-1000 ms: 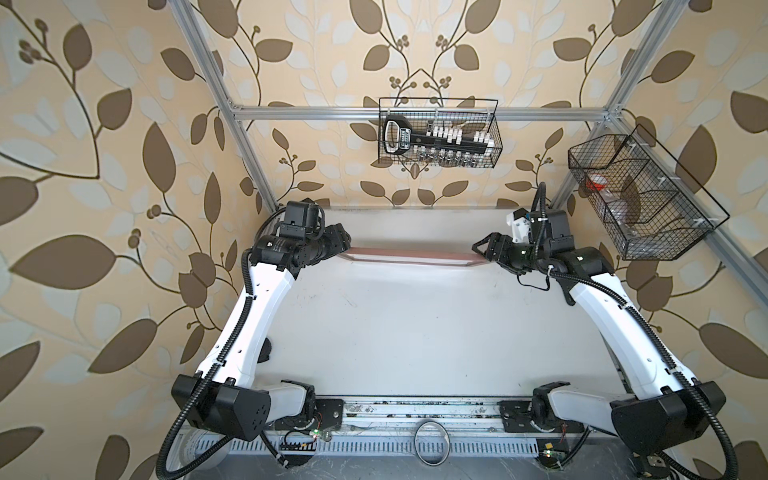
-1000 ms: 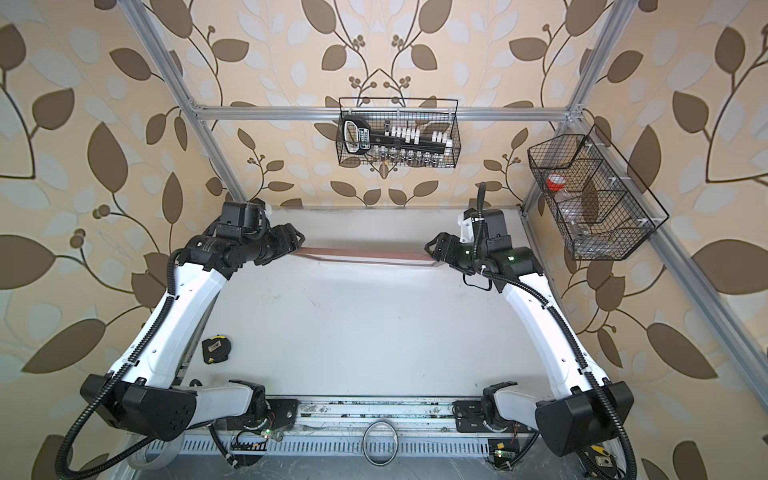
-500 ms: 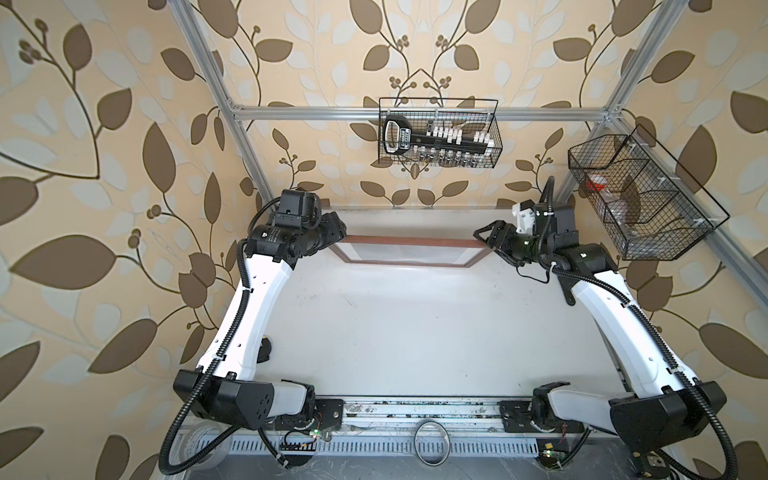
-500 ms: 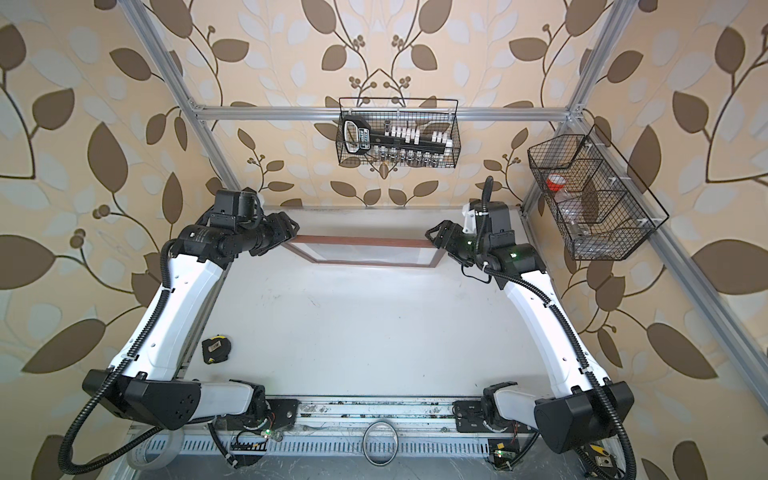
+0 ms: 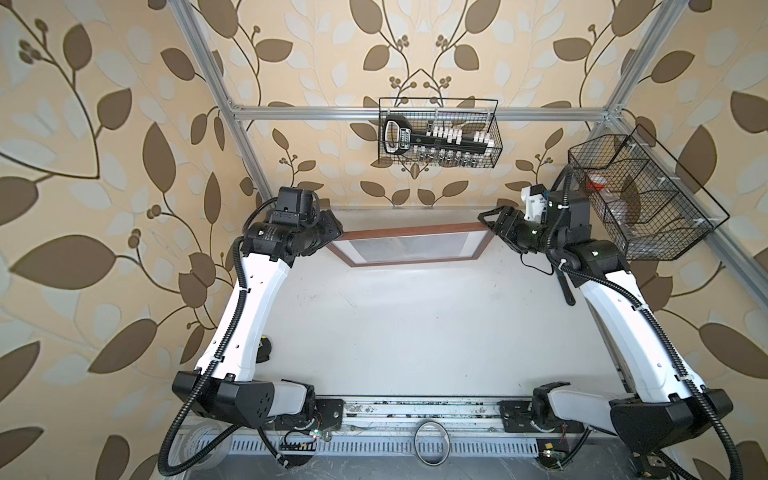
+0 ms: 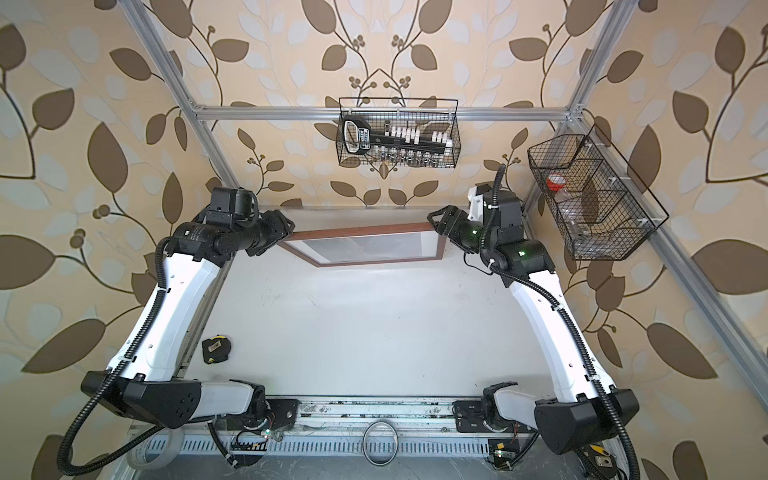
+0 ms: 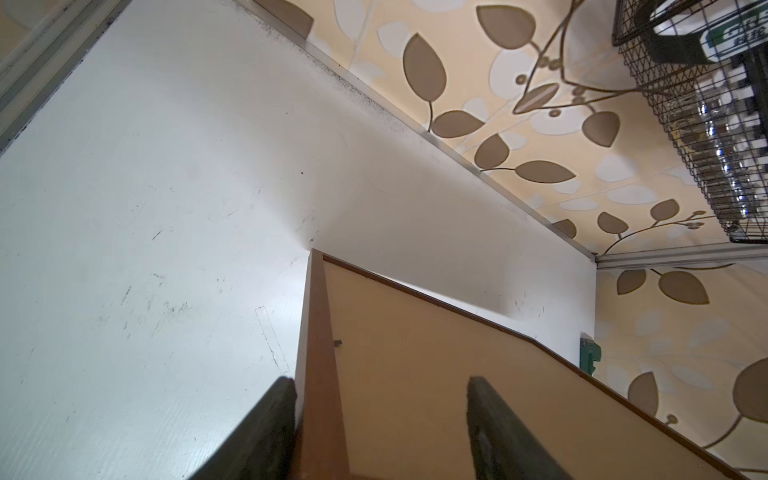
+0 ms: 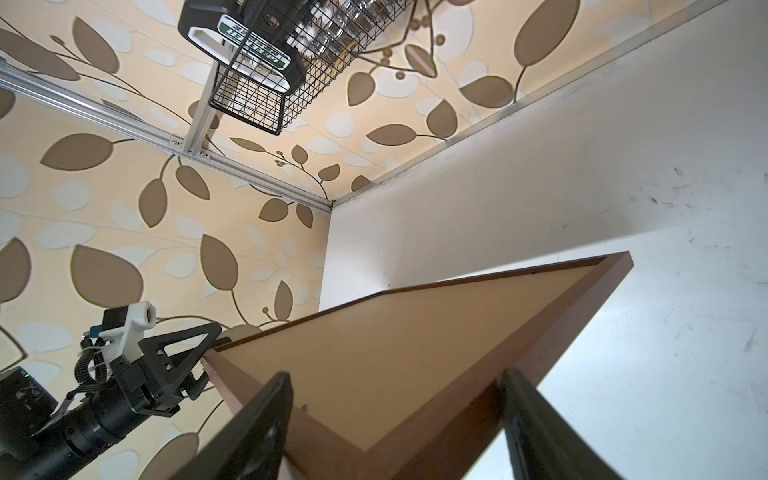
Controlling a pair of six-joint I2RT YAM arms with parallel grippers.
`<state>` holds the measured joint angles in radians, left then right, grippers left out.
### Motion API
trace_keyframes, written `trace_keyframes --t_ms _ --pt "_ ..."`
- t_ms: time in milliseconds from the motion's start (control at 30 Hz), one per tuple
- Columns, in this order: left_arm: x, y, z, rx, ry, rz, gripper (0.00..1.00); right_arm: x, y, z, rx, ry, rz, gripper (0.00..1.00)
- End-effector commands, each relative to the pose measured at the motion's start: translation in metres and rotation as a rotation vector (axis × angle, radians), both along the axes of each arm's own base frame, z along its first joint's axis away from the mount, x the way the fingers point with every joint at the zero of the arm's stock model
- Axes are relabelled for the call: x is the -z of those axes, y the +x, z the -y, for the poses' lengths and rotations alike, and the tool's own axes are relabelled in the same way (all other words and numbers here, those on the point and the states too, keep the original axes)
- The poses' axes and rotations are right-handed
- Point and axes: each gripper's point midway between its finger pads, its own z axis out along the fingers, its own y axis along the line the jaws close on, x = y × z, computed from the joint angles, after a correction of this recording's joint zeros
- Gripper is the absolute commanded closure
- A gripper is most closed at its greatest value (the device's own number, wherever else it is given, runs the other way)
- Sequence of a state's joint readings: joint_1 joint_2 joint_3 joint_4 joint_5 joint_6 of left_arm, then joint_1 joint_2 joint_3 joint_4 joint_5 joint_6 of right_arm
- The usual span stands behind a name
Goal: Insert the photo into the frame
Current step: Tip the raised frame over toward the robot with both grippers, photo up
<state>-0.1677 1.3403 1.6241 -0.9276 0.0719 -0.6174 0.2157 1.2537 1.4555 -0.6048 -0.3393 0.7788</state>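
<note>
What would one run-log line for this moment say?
stage: frame held tilted at table far end | right pincer: gripping frame corner | left pincer: astride other end, grip unclear

White tabletop (image 5: 415, 332), scuffed, in front of me. On it: the frame (image 5: 409, 262), reddish-brown border, at the far end, tilted with its near edge seemingly on the surface; a small black-and-yellow item (image 6: 216, 350) at the left edge.

One frame (image 5: 409, 246) with a reddish-brown border stands at the far end of the tabletop (image 5: 415, 332). Two robot arms reach to it, each ending in one hand: the left hand (image 5: 332, 232) and the right hand (image 5: 492, 220). Two black wire baskets (image 5: 438, 133) hang on the walls. One small black-and-yellow tape measure (image 6: 216, 350) lies beside the left arm.
</note>
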Motion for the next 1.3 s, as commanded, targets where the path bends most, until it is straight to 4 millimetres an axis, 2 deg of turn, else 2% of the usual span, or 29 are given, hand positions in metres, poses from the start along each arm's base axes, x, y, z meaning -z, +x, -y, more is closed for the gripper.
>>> trace_keyframes --t_ms 0,167,333,633,800,900,1000,1267 --pt "-0.086 -0.033 0.107 0.463 -0.342 0.182 0.35 -0.088 -0.076 -0.089 -0.541 0.246 0.193 0.25" --pt "-0.084 -0.038 0.106 0.460 -0.347 0.175 0.36 -0.086 -0.080 -0.090 -0.539 0.249 0.189 0.25" --pt "-0.084 -0.038 0.105 0.453 -0.345 0.176 0.36 -0.073 -0.083 -0.090 -0.526 0.263 0.155 0.25" --pt "-0.080 -0.024 0.107 0.434 -0.339 0.158 0.37 -0.053 -0.078 -0.087 -0.469 0.288 0.084 0.25" --pt "-0.083 -0.012 0.108 0.418 -0.333 0.162 0.37 -0.050 -0.066 -0.080 -0.428 0.326 0.061 0.25" --pt "-0.079 -0.002 0.109 0.417 -0.321 0.151 0.37 -0.043 -0.051 -0.073 -0.386 0.356 0.034 0.25" --pt "-0.057 0.018 0.113 0.407 -0.304 0.097 0.38 -0.031 -0.040 -0.073 -0.382 0.358 0.002 0.25" --pt "-0.036 0.045 0.118 0.406 -0.282 0.045 0.38 -0.011 -0.016 -0.071 -0.367 0.367 -0.032 0.26"
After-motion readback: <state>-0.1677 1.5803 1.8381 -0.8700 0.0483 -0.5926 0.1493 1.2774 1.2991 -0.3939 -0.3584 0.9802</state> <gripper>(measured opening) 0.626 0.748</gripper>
